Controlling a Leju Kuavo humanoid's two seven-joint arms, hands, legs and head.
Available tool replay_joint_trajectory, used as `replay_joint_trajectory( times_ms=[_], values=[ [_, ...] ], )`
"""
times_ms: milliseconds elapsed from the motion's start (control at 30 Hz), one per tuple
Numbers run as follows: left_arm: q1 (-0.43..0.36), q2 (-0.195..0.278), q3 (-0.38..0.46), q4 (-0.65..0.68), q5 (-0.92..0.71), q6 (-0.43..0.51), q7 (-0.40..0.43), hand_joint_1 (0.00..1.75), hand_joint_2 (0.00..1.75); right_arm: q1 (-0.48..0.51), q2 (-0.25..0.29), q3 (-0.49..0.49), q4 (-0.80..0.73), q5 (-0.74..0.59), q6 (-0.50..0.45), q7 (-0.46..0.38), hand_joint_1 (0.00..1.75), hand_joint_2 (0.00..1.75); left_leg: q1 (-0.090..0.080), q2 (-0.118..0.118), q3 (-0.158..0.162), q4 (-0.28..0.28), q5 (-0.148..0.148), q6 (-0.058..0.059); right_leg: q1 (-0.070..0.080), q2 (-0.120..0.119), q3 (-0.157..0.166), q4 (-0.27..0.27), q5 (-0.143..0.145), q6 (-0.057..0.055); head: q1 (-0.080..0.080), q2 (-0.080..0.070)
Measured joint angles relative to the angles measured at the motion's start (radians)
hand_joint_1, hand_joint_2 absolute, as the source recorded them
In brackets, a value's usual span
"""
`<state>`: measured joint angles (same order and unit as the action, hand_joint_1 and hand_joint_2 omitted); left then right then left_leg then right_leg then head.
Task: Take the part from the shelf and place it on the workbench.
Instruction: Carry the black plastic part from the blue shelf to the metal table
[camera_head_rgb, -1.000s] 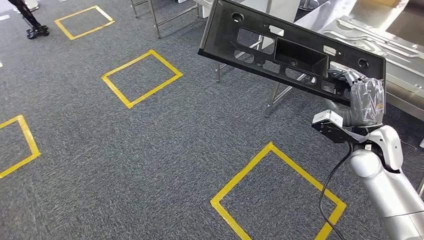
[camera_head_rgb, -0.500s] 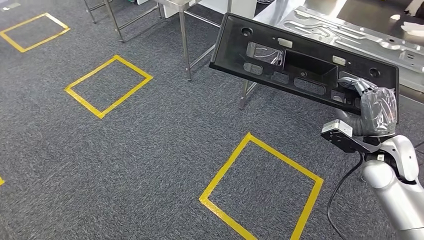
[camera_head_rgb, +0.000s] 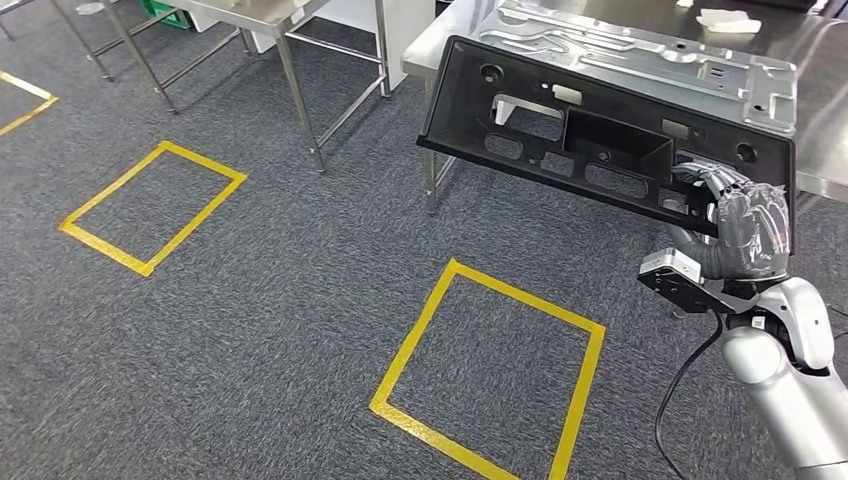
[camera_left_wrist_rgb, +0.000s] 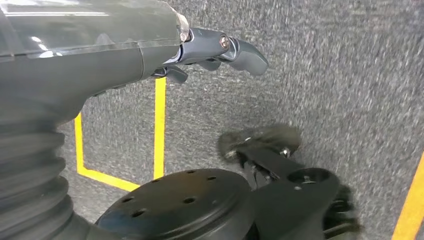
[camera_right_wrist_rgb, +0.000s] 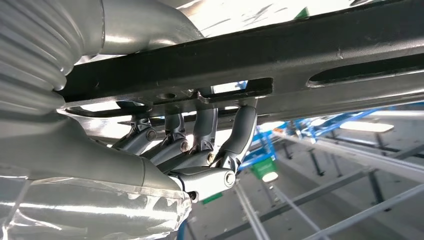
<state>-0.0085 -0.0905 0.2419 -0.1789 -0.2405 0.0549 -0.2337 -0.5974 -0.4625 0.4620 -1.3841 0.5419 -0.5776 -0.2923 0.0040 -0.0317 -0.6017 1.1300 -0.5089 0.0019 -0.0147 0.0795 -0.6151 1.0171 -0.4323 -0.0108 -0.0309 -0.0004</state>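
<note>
1. The right hand (camera_head_rgb: 745, 225) grips the black part (camera_head_rgb: 600, 140) at its right end. Seen from the head, the fingers curl over the lower edge near a cut-out.
2. From the right wrist, the dark fingers (camera_right_wrist_rgb: 240, 132) hook up through an opening in the part (camera_right_wrist_rgb: 280, 55), and the thumb side presses against its face. The hold is closed and firm.
3. The part is a long, flat black panel with several cut-outs and a recessed box at its middle. It is carried in the air, tilted, with its free end reaching to the left.
4. The part hangs in front of the near edge of the steel workbench (camera_head_rgb: 825, 120) and does not rest on it.
5. A grey stamped metal sheet (camera_head_rgb: 640, 50) lies on the workbench top, behind the part.
6. A white object (camera_head_rgb: 728, 20) lies farther back on the same top; its kind cannot be told.
7. The left hand (camera_left_wrist_rgb: 210, 50) hangs over the carpet. It holds nothing, and its fingers are loosely extended and apart.
8. The floor is grey carpet (camera_head_rgb: 300, 300) marked with squares of yellow tape (camera_head_rgb: 490, 370).
9. A second steel table (camera_head_rgb: 270, 15) stands to the left of the workbench.
</note>
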Motion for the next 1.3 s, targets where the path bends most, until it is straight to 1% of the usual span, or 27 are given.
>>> replay_joint_trajectory(
  times_ms=[33,100,167,200,233,300,333,367,400,433,467,533,567,600,667,700,733,800,867,900,933,967,1000,1067,1133,1200,1300],
  values=[
    [0.002,0.001,0.0,0.0,0.0,0.0,0.001,0.0,1.75,-0.003,0.001,0.0,0.002,-0.001,0.0,-0.001,1.75,1.75,0.0,-0.025,0.024,-0.057,0.023,0.009,0.0,0.012,-0.002,0.001,0.001,0.002,0.0,0.0],
    [0.002,0.002,0.0,0.0,-0.002,0.003,0.003,0.0,1.75,-0.005,0.002,0.0,0.005,-0.004,0.0,-0.001,1.75,1.75,-0.002,-0.053,0.047,-0.11,0.031,0.019,-0.005,0.034,-0.01,0.0,0.007,0.014,0.0,0.0],
    [-0.001,0.002,0.0,0.0,-0.003,0.006,0.005,0.0,1.75,0.001,-0.002,-0.002,0.006,-0.006,-0.001,-0.001,1.75,1.75,-0.002,-0.033,0.053,-0.127,0.036,0.024,-0.01,0.051,-0.017,-0.003,0.013,0.029,-0.001,0.0],
    [-0.002,0.002,0.0,0.0,-0.004,0.007,0.006,0.0,1.75,0.003,-0.006,-0.004,0.006,-0.008,-0.001,-0.001,1.75,1.75,0.0,-0.022,0.056,-0.137,0.042,0.028,-0.009,0.038,-0.022,0.002,0.009,0.033,-0.001,0.0],
    [-0.001,0.002,0.0,0.0,-0.004,0.007,0.006,0.0,1.75,0.003,-0.01,-0.006,0.006,-0.01,-0.002,-0.002,1.75,1.75,0.003,-0.009,0.06,-0.148,0.048,0.033,-0.006,0.014,-0.033,0.024,-0.006,0.036,-0.001,0.0],
    [0.002,0.002,0.0,0.0,-0.004,0.006,0.007,0.0,1.75,0.002,-0.014,-0.01,0.006,-0.014,-0.002,-0.002,1.75,1.75,0.003,0.018,0.063,-0.158,0.054,0.039,-0.003,-0.046,-0.084,0.127,-0.062,0.042,0.0,0.0],
    [0.003,0.002,0.0,0.0,-0.004,0.006,0.008,0.0,1.75,0.002,-0.015,-0.011,0.007,-0.016,-0.002,-0.002,1.75,1.75,0.001,0.032,0.062,-0.158,0.054,0.04,-0.005,-0.061,-0.115,0.192,-0.091,0.046,0.0,0.0],
    [0.005,0.002,0.0,0.0,-0.004,0.005,0.009,0.0,1.75,0.004,-0.015,-0.011,0.008,-0.016,-0.001,-0.002,1.75,1.75,0.0,0.046,0.061,-0.156,0.052,0.04,-0.008,-0.067,-0.138,0.24,-0.105,0.05,0.0,0.0],
    [0.005,0.002,0.0,0.0,-0.004,0.005,0.01,0.0,1.75,0.005,-0.015,-0.011,0.01,-0.017,0.0,-0.002,1.75,1.75,0.0,0.059,0.061,-0.154,0.05,0.039,-0.01,-0.071,-0.145,0.257,-0.102,0.053,0.0,0.0],
    [0.005,0.002,0.0,0.0,-0.004,0.005,0.011,0.0,1.75,0.005,-0.015,-0.011,0.011,-0.017,0.0,-0.001,1.75,1.75,0.001,0.072,0.06,-0.151,0.047,0.037,-0.013,-0.077,-0.132,0.235,-0.082,0.056,0.0,0.0],
    [0.004,0.002,0.0,0.0,-0.004,0.005,0.012,0.0,1.75,0.003,-0.015,-0.011,0.012,-0.017,0.001,-0.001,1.75,1.75,0.001,0.085,0.06,-0.145,0.043,0.033,-0.015,-0.088,-0.099,0.178,-0.051,0.059,0.0,0.0],
    [0.003,0.002,0.0,0.0,-0.004,0.005,0.012,0.0,1.75,-0.004,-0.015,-0.011,0.011,-0.016,0.001,-0.001,1.75,1.75,-0.003,0.107,0.06,-0.132,0.031,0.023,-0.012,-0.135,-0.029,0.051,-0.009,0.054,0.0,0.0],
    [0.003,0.002,0.0,0.0,-0.004,0.005,0.011,0.0,1.75,-0.007,-0.015,-0.011,0.011,-0.016,0.001,-0.001,1.75,1.75,-0.006,0.116,0.061,-0.127,0.025,0.017,-0.009,-0.15,-0.01,0.016,-0.001,0.048,0.0,0.0],
    [0.003,0.003,0.0,0.0,-0.004,0.004,0.011,0.0,1.75,-0.009,-0.015,-0.011,0.011,-0.015,0.001,0.0,1.75,1.75,-0.009,0.125,0.062,-0.125,0.021,0.011,-0.006,-0.155,-0.005,0.005,-0.003,0.042,0.0,0.0],
    [0.001,0.003,0.0,0.0,-0.004,0.004,0.01,0.0,1.75,-0.009,-0.015,-0.012,0.01,-0.012,0.002,0.001,1.75,1.75,-0.01,0.143,0.067,-0.125,0.016,0.001,-0.006,-0.13,-0.008,0.006,0.001,0.031,-0.001,0.0],
    [0.0,0.003,0.0,0.0,-0.004,0.004,0.01,0.0,1.75,-0.009,-0.016,-0.012,0.01,-0.012,0.002,0.002,1.75,1.75,-0.008,0.136,0.067,-0.119,0.009,-0.005,-0.008,-0.119,-0.008,0.003,0.003,0.025,-0.001,0.0],
    [0.0,0.004,0.0,0.0,-0.004,0.003,0.01,0.0,1.75,-0.01,-0.016,-0.012,0.01,-0.011,0.002,0.002,1.75,1.75,-0.004,0.117,0.059,-0.099,-0.008,-0.011,-0.01,-0.108,-0.009,0.001,0.006,0.019,-0.001,0.0],
    [0.002,0.004,0.0,0.0,-0.004,0.0,0.009,0.0,1.75,-0.011,-0.015,-0.012,0.01,-0.01,0.002,0.003,1.75,1.75,0.001,0.062,0.014,0.004,-0.068,-0.019,-0.012,-0.09,-0.01,-0.002,0.009,0.008,-0.001,0.0],
    [0.002,0.004,0.0,0.0,-0.006,-0.004,0.006,0.0,1.75,-0.007,-0.012,-0.012,0.01,-0.006,0.001,0.005,1.75,1.75,0.002,0.041,-0.048,0.136,-0.121,-0.022,-0.009,-0.074,-0.012,-0.001,0.009,0.003,-0.001,0.0],
    [0.002,0.004,0.0,0.0,-0.008,-0.005,0.005,0.0,1.75,-0.004,-0.011,-0.012,0.01,-0.004,0.001,0.006,1.75,1.75,0.002,0.039,-0.063,0.165,-0.122,-0.022,-0.008,-0.065,-0.012,0.0,0.01,0.002,-0.001,0.0],
    [0.001,0.004,0.0,0.0,-0.009,-0.005,0.006,0.0,1.75,0.0,-0.01,-0.012,0.009,-0.002,0.0,0.008,1.75,1.75,0.002,0.039,-0.06,0.156,-0.103,-0.02,-0.006,-0.057,-0.012,0.001,0.009,0.002,-0.001,0.0],
    [0.0,0.004,0.0,0.0,-0.01,-0.005,0.008,0.0,1.75,0.002,-0.009,-0.012,0.009,0.001,-0.001,0.009,1.75,1.75,0.001,0.038,-0.04,0.108,-0.068,-0.016,-0.006,-0.049,-0.011,0.003,0.009,0.003,-0.001,0.0],
    [0.0,0.004,0.0,0.0,-0.01,-0.003,0.01,0.0,1.75,0.003,-0.009,-0.012,0.009,0.005,-0.002,0.01,1.75,1.75,0.001,0.035,-0.01,0.038,-0.029,-0.011,-0.006,-0.042,-0.011,0.004,0.009,0.003,-0.001,0.0],
    [0.001,0.005,0.0,0.0,-0.011,0.0,0.014,0.0,1.75,0.005,-0.008,-0.012,0.008,0.012,-0.005,0.012,1.75,1.75,-0.001,0.025,0.036,-0.077,0.017,0.001,-0.003,-0.032,-0.015,0.007,0.01,0.011,-0.001,0.0],
    [0.001,0.005,0.0,0.0,-0.011,0.002,0.016,0.0,1.75,0.009,-0.008,-0.012,0.009,0.017,-0.006,0.014,1.75,1.75,-0.003,0.017,0.046,-0.114,0.024,0.005,0.0,-0.028,-0.022,0.009,0.012,0.017,-0.001,0.0],
    [0.001,0.005,0.0,0.0,-0.011,0.004,0.017,0.0,1.75,0.013,-0.008,-0.012,0.009,0.019,-0.006,0.014,1.75,1.75,-0.003,0.016,0.044,-0.118,0.027,0.005,-0.001,-0.029,-0.024,0.008,0.013,0.019,-0.001,0.0],
    [0.002,0.006,0.0,0.0,-0.011,0.006,0.017,0.0,1.75,0.015,-0.008,-0.013,0.008,0.019,-0.006,0.014,1.75,1.75,-0.006,0.015,0.041,-0.116,0.031,0.011,-0.005,-0.03,-0.023,0.002,0.019,0.028,-0.001,0.0]
  ],
)
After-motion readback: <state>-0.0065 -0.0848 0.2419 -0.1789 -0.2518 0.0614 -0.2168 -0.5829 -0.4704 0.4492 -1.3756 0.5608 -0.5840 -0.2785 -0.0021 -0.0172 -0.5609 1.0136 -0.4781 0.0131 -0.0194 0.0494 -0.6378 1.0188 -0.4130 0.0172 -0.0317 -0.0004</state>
